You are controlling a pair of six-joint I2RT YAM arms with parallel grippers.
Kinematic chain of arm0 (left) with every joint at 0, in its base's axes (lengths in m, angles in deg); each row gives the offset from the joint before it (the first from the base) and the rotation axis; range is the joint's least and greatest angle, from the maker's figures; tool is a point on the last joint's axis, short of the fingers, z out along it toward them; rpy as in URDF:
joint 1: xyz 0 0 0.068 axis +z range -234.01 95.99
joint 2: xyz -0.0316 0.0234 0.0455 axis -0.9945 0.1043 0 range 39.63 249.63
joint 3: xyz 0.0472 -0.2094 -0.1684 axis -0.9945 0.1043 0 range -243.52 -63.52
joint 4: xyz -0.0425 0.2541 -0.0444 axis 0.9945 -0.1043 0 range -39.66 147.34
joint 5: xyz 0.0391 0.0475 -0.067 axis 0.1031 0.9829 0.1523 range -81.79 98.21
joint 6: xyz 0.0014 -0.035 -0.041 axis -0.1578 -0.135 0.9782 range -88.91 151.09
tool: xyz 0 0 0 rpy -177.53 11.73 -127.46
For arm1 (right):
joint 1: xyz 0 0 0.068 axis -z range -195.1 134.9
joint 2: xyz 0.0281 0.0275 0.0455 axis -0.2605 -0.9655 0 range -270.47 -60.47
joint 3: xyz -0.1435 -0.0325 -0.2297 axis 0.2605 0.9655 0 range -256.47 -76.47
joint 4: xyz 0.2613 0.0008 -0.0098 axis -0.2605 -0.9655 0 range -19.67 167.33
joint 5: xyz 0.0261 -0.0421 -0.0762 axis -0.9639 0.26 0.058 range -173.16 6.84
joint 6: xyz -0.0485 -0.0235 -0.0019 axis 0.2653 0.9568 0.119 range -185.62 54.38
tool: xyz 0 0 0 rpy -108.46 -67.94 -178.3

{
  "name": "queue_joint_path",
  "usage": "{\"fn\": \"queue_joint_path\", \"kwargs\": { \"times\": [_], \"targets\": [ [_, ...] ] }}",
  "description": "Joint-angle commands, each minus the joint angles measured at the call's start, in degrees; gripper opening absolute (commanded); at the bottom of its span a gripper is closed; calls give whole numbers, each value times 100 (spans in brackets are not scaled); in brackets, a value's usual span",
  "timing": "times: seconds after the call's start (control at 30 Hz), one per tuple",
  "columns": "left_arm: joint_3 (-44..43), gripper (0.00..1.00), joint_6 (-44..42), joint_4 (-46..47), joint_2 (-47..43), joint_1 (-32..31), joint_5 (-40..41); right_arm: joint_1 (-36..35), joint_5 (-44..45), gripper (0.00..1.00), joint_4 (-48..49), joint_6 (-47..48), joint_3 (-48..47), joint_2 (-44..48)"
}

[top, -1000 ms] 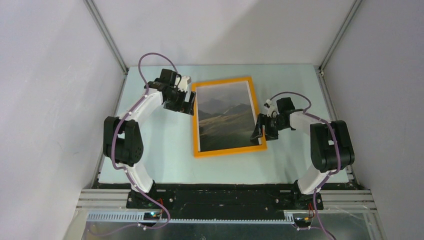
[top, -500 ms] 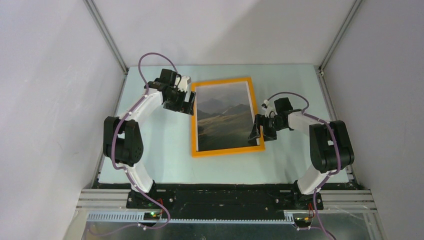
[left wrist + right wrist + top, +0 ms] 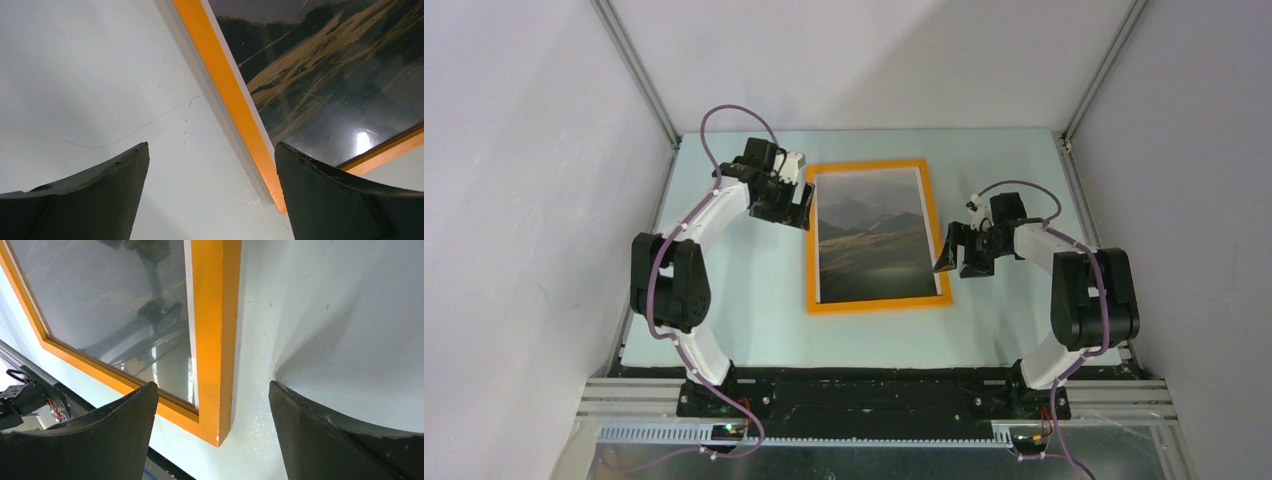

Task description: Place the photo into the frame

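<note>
Looking at the top view first, the frame (image 3: 874,305) lies flat on the table (image 3: 744,300) at the picture's centre, and the photo (image 3: 871,235) sits inside it, landscape side up, a thin white border showing along its left and right edges. The left gripper (image 3: 796,205) hangs at the frame's upper left corner and the right gripper (image 3: 952,250) just beside its right rail. Both are spread wide and hold nothing.

From the left wrist, the left gripper (image 3: 212,170) has its jaws well apart over bare table (image 3: 100,75), with the orange rail (image 3: 235,105) running between them and the glossy photo (image 3: 340,75) at upper right.

From the right wrist, the right gripper (image 3: 215,405) stands wide open and empty above the frame's lower corner (image 3: 215,315). The surface inside the rail mirrors the arm, so I cannot tell print from pane there.

As a judgement, the photo is thin, light, bendy and slick. Lying flat, it offers no edge to pinch, so pressing or nudging at its border suits it better. The frame looks stiff and light and likely slides on the smooth table. Its pane is fragile, so a rail is the place to grip.
</note>
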Motion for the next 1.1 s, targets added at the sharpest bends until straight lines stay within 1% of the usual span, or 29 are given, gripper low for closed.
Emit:
{"fn": "queue_joint_path", "kwargs": {
  "times": [0.0, 0.2, 0.6, 0.73, 0.87, 1.07],
  "targets": [
    [-51, 100, -146, 80, -181, 37, 102, -64, 104, 86, 72, 81, -10, 184],
    [-51, 100, -133, 77, -189, 38, 123, -161, -39, 86, 28, 121, -126, -42],
    [-18, 100, -153, 75, -289, 38, 197, -519, -1030, 83, -84, 277, -285, -342],
    [-7, 100, -147, 78, -320, 51, 265, -583, -1078, 83, -128, 318, -321, -325],
    [-9, 100, -115, 79, -336, 82, 331, -485, -1006, 82, -176, 337, -391, -228],
    [-29, 100, 2, 78, -398, 210, 497, 24, -722, 85, -212, 350, -489, 19]
  ]
}}
